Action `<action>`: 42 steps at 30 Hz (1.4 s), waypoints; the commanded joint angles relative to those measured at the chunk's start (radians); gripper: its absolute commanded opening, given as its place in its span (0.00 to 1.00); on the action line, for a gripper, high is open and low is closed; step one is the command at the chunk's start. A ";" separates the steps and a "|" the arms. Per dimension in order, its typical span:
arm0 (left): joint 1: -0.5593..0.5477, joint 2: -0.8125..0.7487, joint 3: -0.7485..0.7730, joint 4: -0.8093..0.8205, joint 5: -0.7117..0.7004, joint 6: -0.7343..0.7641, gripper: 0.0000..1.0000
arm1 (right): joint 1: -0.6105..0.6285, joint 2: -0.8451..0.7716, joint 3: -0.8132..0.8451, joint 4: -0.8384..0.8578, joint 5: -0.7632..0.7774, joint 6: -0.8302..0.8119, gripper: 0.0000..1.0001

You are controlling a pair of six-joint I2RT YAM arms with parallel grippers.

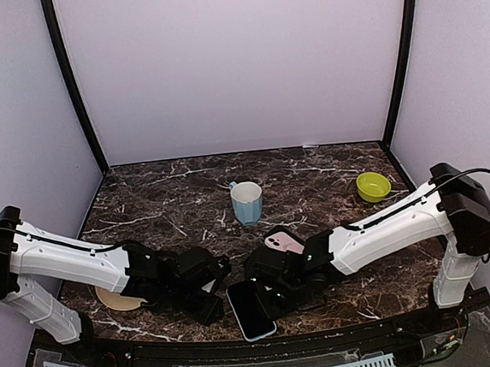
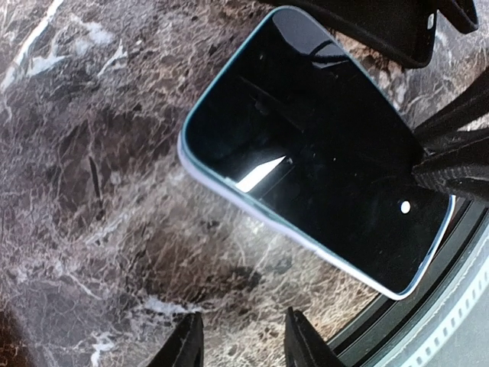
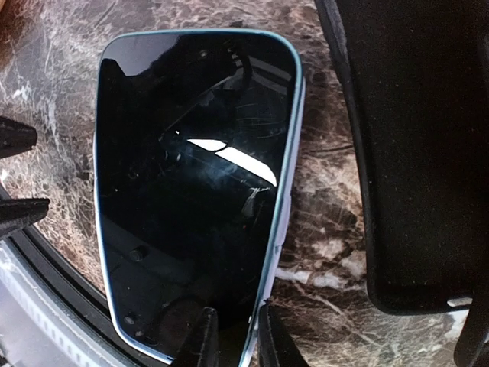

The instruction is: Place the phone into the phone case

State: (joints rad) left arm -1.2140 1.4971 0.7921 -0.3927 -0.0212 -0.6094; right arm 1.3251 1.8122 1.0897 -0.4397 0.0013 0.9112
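nearest me, the phone (image 1: 250,310) lay flat and screen up on the marble table (image 1: 161,199), right at the front edge between the two grippers, its pale blue rim showing around the dark glass; it sat outside the black phone case, which lay just to its right

of the containers, a light blue cup (image 1: 247,202) stood upright mid-table, and from the top view i could not see down into it; a green bowl (image 1: 372,186) sat well to the right near the back corner, its hollow showing plain green

the case was partly covered by the right arm, so from the top view i only saw its upper end with the camera cut-out; a tan disc (image 1: 116,299) peeked out from under the left arm, too hidden to name; in the right wrist view the case's rounded corner lay beside the phone, the rest cut off by the frame

both arms reached low and inward from their outer bases, wrists meeting near the front centre; the left gripper (image 2: 243,344) hung over bare marble just beside the phone, fingers apart with nothing between them; the right gripper (image 3: 235,340) sat over the phone's long edge, fingers parted only narrowly, one above the glass and one off it, clamped on nothing i could see, and i could not tell whether either touched it
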 commanded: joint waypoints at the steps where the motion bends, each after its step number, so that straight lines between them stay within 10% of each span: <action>1: -0.001 0.006 -0.008 0.029 0.018 -0.019 0.39 | 0.048 0.104 -0.065 -0.126 0.045 0.055 0.16; 6: -0.001 0.000 -0.011 0.028 0.017 -0.017 0.39 | 0.051 0.095 0.049 -0.299 0.125 0.029 0.24; 9: 0.001 -0.044 -0.019 0.023 0.000 -0.023 0.39 | 0.084 0.073 0.237 -0.437 0.215 0.022 0.93; 10: 0.007 -0.055 -0.027 0.021 -0.003 -0.026 0.40 | 0.096 0.066 0.280 -0.441 0.227 0.034 0.98; 26: 0.126 -0.233 -0.088 -0.008 -0.011 -0.082 0.55 | 0.108 0.254 0.348 -0.323 0.171 0.106 0.97; 34: 0.126 -0.213 -0.086 0.044 0.017 -0.089 0.55 | 0.107 0.232 0.275 -0.312 0.218 0.100 0.51; 39: 0.177 -0.278 -0.331 0.657 0.231 -0.197 0.70 | 0.105 0.134 0.237 -0.179 0.239 0.011 0.38; 42: 0.212 -0.271 -0.443 0.898 0.241 -0.320 0.75 | 0.079 0.112 0.215 -0.161 0.227 0.014 0.60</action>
State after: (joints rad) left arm -1.0458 1.2346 0.4686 0.0563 0.1211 -0.7765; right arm 1.4212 1.9530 1.3365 -0.6674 0.2363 0.9615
